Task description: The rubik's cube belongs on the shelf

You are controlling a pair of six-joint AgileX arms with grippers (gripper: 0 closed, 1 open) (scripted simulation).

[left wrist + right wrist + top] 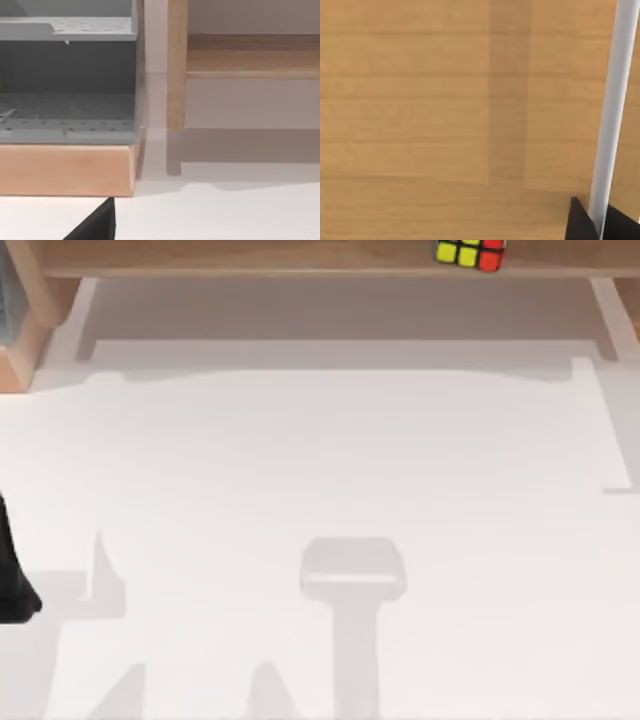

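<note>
Rubik's cube (pixel 470 253) already sits on the shelf (pixel 250 258), around 1 o'clock in the top view. Can't tell either gripper's state. Placing looks done, so the next move is just backing off.

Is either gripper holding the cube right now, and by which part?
No hold can be seen. The rubik's cube sits on the shelf at the top view's upper right, with no gripper on it. The left arm is parked at the table's left edge.
</note>
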